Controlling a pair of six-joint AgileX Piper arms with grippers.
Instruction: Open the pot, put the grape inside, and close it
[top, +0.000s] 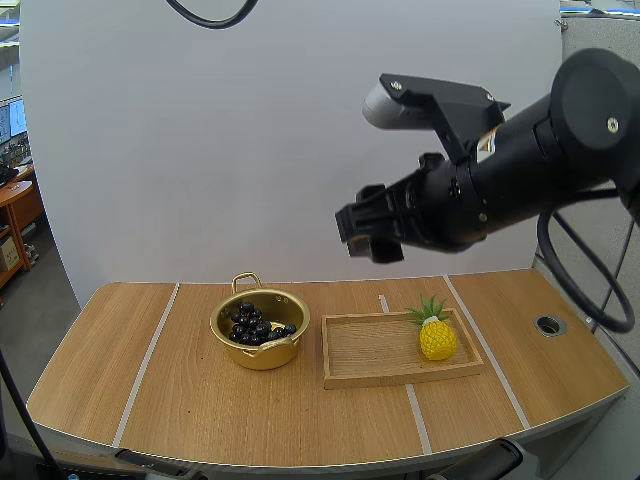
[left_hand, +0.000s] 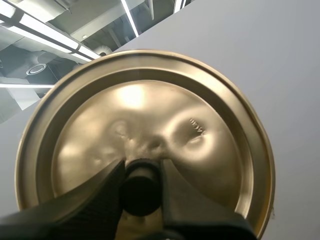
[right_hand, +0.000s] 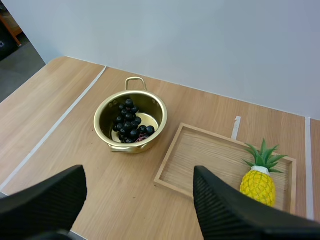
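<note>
One lid (left_hand: 150, 115), pinched by its knob (left_hand: 141, 192) in the left end effector (left_hand: 141, 166), belongs on the pot (top: 262, 356) of grapes (top: 256, 326) below the open right end effector (right_hand: 139, 172).

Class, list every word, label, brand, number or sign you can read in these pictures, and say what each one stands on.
On the lid: a small stamped mark, too small to read.
On the pot, wooden tray, pineapple and table: no text to be seen.
</note>
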